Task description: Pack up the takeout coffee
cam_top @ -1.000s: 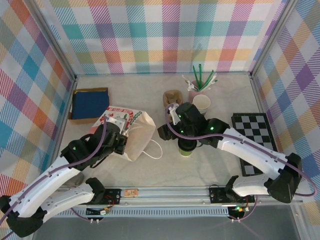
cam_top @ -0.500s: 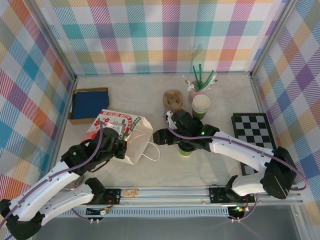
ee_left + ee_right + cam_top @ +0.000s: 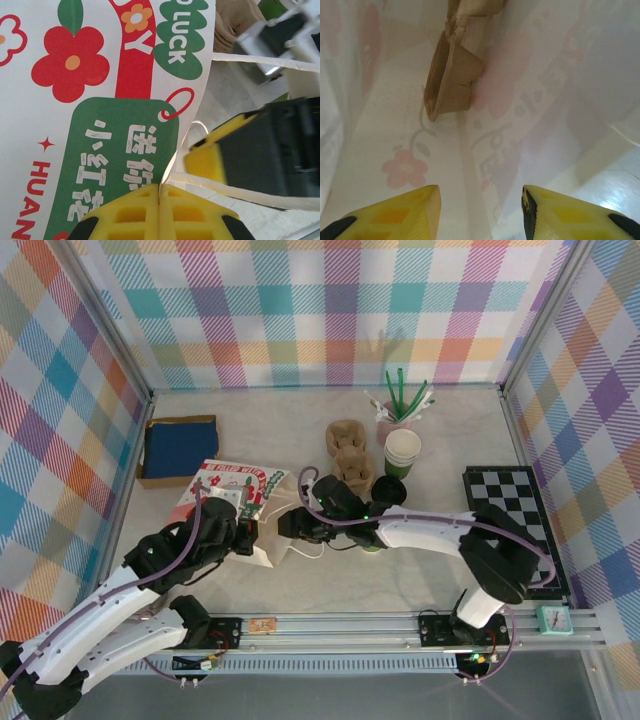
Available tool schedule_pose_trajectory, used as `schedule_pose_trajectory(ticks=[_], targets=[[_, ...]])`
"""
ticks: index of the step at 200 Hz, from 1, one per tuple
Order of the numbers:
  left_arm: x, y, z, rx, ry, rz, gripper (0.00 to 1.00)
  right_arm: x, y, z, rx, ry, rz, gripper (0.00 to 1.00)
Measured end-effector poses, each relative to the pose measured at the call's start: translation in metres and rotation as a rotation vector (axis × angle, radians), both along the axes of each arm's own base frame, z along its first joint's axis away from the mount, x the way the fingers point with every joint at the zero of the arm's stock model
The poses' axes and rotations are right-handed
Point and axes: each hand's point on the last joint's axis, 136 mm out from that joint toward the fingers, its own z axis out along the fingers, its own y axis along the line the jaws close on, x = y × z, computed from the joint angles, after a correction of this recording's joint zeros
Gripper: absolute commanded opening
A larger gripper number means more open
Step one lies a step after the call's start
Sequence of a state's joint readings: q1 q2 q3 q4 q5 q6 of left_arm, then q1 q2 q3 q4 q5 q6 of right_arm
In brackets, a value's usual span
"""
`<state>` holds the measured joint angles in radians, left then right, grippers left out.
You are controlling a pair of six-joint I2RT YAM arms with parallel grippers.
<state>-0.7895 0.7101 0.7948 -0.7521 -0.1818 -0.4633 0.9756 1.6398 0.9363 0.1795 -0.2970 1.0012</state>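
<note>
The takeout coffee point(image 3: 372, 546) stands right of the bag, and just a green sliver of it peeks from under my right arm. The white paper bag point(image 3: 232, 485) lies on its side, printed face up, mouth toward the right. My left gripper point(image 3: 243, 530) is shut on the bag's mouth edge; in the left wrist view the left gripper point(image 3: 160, 192) pinches the bag point(image 3: 100, 125). My right gripper point(image 3: 288, 525) sits at the bag's mouth, open and empty. The right wrist view looks into the bag point(image 3: 410, 125) between the open right gripper point(image 3: 481, 200), toward a brown cardboard piece point(image 3: 452, 80).
A cardboard cup carrier point(image 3: 348, 455), a stack of lidless cups point(image 3: 403, 448), a round black lid-like disc point(image 3: 388, 490) and a pink cup of straws point(image 3: 400, 405) stand behind my right arm. A blue box point(image 3: 178, 447) sits far left, a checkerboard point(image 3: 510, 510) right.
My right gripper has swung left from beside the coffee cup to the bag's mouth, with nothing in it. The cup stayed put. The left arm drew back slightly, still holding the bag.
</note>
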Motion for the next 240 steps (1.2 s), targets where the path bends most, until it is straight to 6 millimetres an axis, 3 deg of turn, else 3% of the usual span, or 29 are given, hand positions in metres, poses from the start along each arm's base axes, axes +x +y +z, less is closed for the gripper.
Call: schedule_pose_trajectory(ticks=[23, 67, 108, 161, 210, 240], targets=[[-0.001, -0.001, 0.000, -0.004, 0.002, -0.003, 0.00, 0.004, 0.011, -0.007, 0.030, 0.037, -0.009, 0.40], [0.001, -0.005, 0.001, -0.024, 0.004, -0.001, 0.00, 0.014, 0.035, 0.001, 0.133, 0.076, -0.044, 0.35], [0.002, -0.013, 0.005, -0.043, -0.011, -0.018, 0.00, 0.011, 0.051, -0.017, 0.165, 0.161, -0.078, 0.35], [-0.001, -0.023, 0.002, -0.031, -0.007, -0.048, 0.00, 0.001, 0.068, -0.005, 0.239, 0.191, -0.110, 0.49], [-0.001, -0.027, 0.004, -0.033, -0.019, -0.057, 0.00, 0.013, 0.079, -0.035, 0.211, 0.229, -0.182, 0.57], [-0.001, -0.028, 0.004, -0.037, -0.017, -0.054, 0.00, 0.023, 0.089, -0.031, 0.224, 0.214, -0.204, 0.54]])
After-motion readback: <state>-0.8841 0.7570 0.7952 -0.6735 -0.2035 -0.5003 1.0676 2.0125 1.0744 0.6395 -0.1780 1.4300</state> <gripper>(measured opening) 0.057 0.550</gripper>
